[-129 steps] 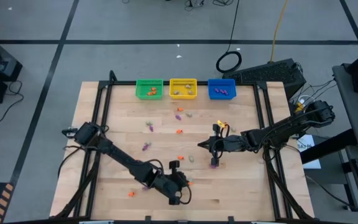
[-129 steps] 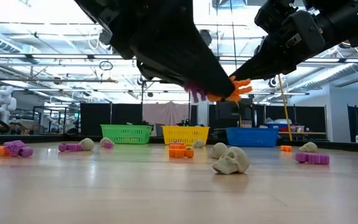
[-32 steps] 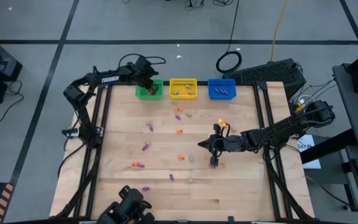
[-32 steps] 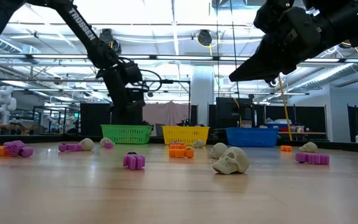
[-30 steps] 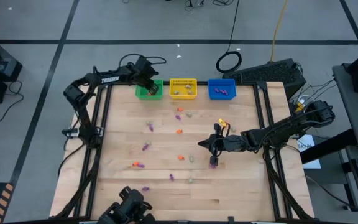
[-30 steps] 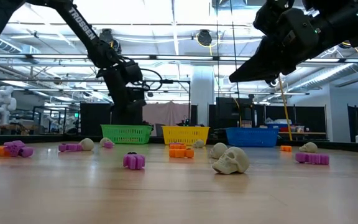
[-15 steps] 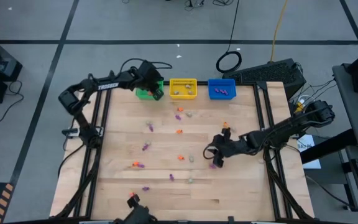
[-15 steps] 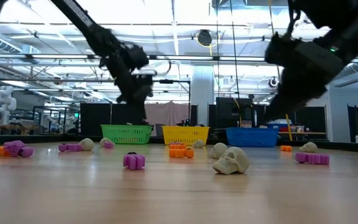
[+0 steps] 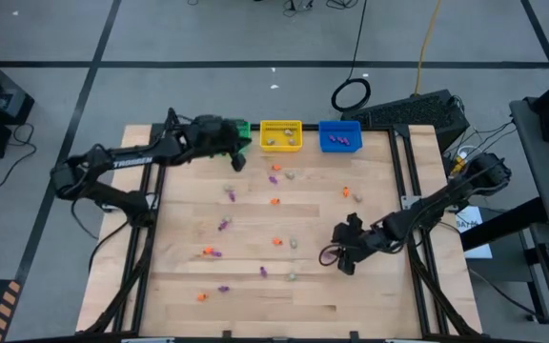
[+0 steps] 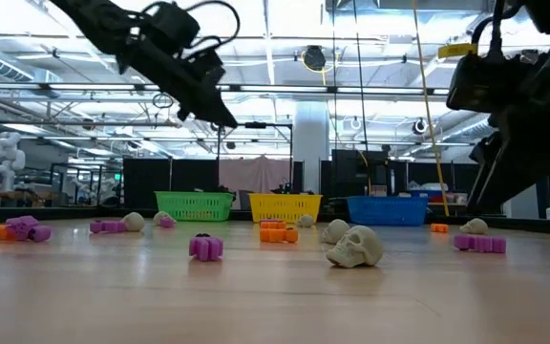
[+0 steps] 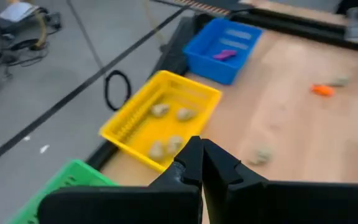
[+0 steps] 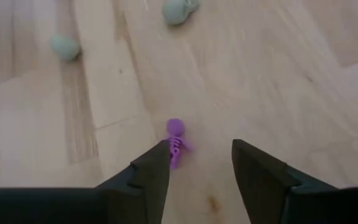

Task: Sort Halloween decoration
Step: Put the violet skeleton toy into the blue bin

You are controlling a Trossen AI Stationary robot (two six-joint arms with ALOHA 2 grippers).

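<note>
Tiny orange, purple and beige trinkets lie scattered on the wooden table (image 9: 179,276). Among them are a purple one (image 9: 223,225) and an orange one (image 9: 274,201). My left gripper (image 9: 237,158) is shut and empty. It hovers just in front of the green basket (image 9: 242,127), and the left wrist view (image 11: 201,157) shows it too. My right gripper (image 9: 339,257) is open, low over the table's right part. Its fingers stand on either side of a purple skeleton trinket (image 12: 176,142), which lies on the wood close to one fingertip (image 12: 157,158).
The yellow basket (image 9: 280,134) holds beige skulls (image 11: 169,114). The blue basket (image 9: 340,135) holds purple pieces (image 11: 224,54). Both stand at the far edge beside the green one. A beige skull (image 10: 354,246) and a purple piece (image 10: 205,247) lie near the low camera.
My left arm has swung away from the table's near edge, and its gripper has risen and come to just in front of the green basket. My right gripper has gone toward the near and right edges and now points at the purple skeleton trinket.
</note>
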